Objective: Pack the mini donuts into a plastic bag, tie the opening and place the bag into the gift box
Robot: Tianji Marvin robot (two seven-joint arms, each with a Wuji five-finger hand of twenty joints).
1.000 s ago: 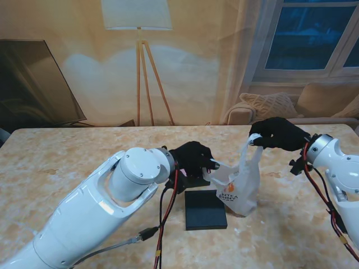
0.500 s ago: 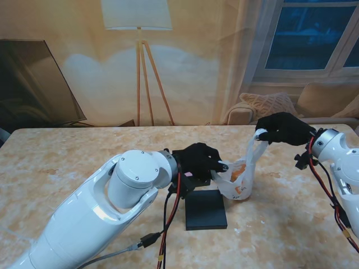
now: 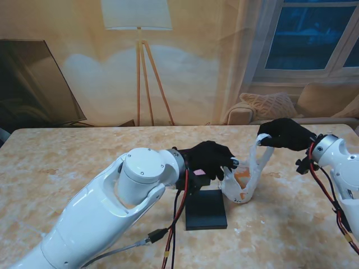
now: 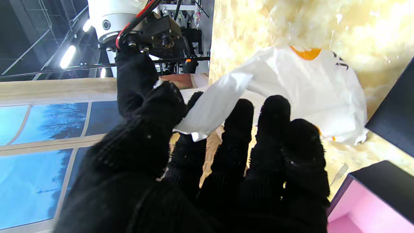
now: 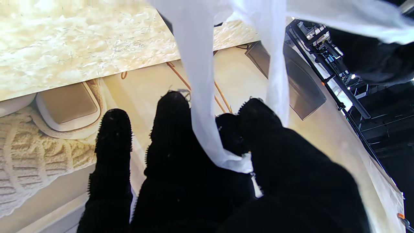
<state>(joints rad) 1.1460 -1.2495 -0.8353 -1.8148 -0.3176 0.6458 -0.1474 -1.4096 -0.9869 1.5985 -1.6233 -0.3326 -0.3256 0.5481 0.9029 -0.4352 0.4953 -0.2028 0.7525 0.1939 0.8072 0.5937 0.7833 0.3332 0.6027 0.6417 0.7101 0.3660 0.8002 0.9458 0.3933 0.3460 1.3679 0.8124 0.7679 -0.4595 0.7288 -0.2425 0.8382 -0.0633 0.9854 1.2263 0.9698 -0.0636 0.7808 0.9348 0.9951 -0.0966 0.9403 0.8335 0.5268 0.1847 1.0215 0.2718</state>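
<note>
- Nearest to me on the marble table (image 3: 67,168) lies a flat black lid (image 3: 205,209), flat on the surface, just on my side of the bag.
- In the left wrist view a black gift box (image 4: 378,200) with a pink inside shows at the edge, close beside the bag; whether they touch I cannot tell.
- My left hand (image 3: 210,159) reaches in over the far edge of the lid. Its gloved thumb and fingers (image 4: 239,129) are opening around one white handle strip of the plastic bag (image 3: 242,182), letting it go.
- The bag's body sits on the table between my two hands, slumped and crumpled, with an orange print on its side (image 4: 305,53). I cannot make out any donuts inside it.
- My right hand (image 3: 286,134) is farther off and to the right, raised off the table. It grips the bag's other handle (image 5: 207,97), which runs taut from the bag's body up into the closed fingers.
- Beyond the table stand a floor lamp (image 3: 137,33) and a sofa with a knitted cushion (image 3: 269,105).
</note>
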